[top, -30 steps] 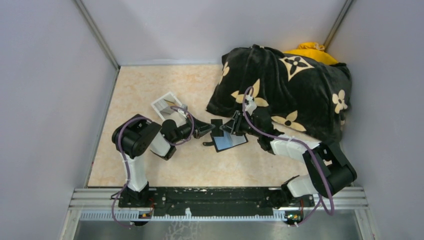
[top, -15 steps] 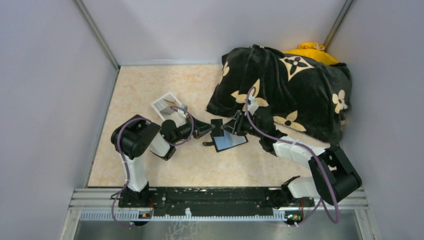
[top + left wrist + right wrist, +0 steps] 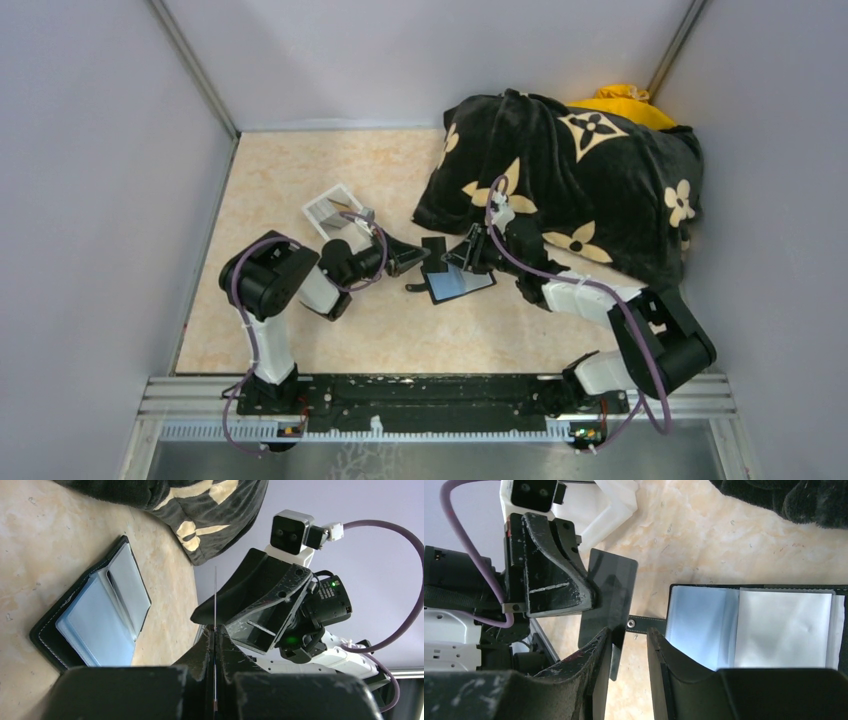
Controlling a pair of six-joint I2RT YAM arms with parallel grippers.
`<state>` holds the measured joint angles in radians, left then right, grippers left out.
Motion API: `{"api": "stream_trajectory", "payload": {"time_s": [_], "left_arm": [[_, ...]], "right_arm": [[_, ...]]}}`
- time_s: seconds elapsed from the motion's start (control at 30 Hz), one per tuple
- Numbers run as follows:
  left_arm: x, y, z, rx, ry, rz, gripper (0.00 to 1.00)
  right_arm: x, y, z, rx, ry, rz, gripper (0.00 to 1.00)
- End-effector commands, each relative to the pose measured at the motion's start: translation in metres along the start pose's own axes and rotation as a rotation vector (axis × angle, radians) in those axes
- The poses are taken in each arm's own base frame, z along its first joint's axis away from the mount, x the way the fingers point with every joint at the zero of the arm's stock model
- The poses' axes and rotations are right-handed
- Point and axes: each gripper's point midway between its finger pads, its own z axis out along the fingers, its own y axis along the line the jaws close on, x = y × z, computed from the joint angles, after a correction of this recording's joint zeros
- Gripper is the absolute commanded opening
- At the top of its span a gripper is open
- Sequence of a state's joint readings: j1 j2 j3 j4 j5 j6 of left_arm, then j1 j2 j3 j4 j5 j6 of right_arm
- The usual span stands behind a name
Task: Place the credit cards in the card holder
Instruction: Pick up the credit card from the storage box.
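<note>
A dark blue-grey credit card (image 3: 611, 587) stands on edge above the table, and my left gripper (image 3: 215, 630) is shut on it. In the left wrist view the card (image 3: 215, 595) shows as a thin line between the pads. My right gripper (image 3: 630, 637) is open, and the card's free corner lies between its jaws, close to the left finger (image 3: 594, 655). The card holder (image 3: 462, 285) lies open on the table just below both grippers, pale lining up (image 3: 764, 625), its snap strap (image 3: 639, 623) pointing at the card. From above, the left gripper (image 3: 418, 260) and right gripper (image 3: 462, 255) meet at the card (image 3: 433, 248).
A big black flower-patterned cushion (image 3: 580, 180) fills the back right, clear of the right arm, with something yellow (image 3: 620, 100) behind it. A pale grey tray-like box (image 3: 332, 208) stands behind the left wrist. Grey walls close in on three sides.
The right arm's elbow swung slightly outward and back. Both grippers, the card and the card holder stay where they were.
</note>
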<state>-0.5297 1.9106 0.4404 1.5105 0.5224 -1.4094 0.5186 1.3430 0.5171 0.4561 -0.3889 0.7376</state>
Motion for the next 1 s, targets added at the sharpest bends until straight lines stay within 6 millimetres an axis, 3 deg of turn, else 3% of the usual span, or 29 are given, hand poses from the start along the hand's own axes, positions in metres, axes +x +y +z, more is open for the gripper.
{"api": "stream_trajectory", "payload": {"time_s": [0.0, 0.27, 0.43, 0.47, 0.6, 0.67, 0.8, 0.97], "left_arm": [[0.002, -0.064, -0.003, 0.265, 0.003, 0.158, 0.0], [0.011, -0.061, 0.007, 0.269, 0.035, 0.143, 0.0], [0.012, -0.057, 0.007, 0.26, 0.041, 0.134, 0.0], [0.011, -0.055, 0.006, 0.251, 0.03, 0.129, 0.0], [0.005, -0.04, 0.003, 0.195, 0.0, 0.116, 0.27], [0.003, -0.033, 0.0, 0.172, -0.013, 0.115, 0.34], [0.0, -0.017, -0.006, 0.105, -0.029, 0.121, 0.4], [0.001, 0.002, -0.008, -0.007, -0.02, 0.146, 0.39]], "right_arm": [[-0.012, 0.011, 0.006, -0.065, -0.038, -0.008, 0.33], [-0.011, 0.021, 0.011, -0.132, -0.027, 0.035, 0.26], [-0.009, 0.025, 0.012, -0.16, -0.017, 0.07, 0.0], [-0.009, 0.026, 0.011, -0.161, -0.016, 0.07, 0.0], [-0.015, 0.025, 0.004, -0.141, -0.024, 0.071, 0.0], [-0.018, 0.019, -0.001, -0.108, -0.018, 0.068, 0.0], [-0.027, 0.009, -0.008, -0.025, 0.008, 0.023, 0.0], [-0.026, -0.01, -0.012, 0.078, 0.06, -0.014, 0.0]]}}
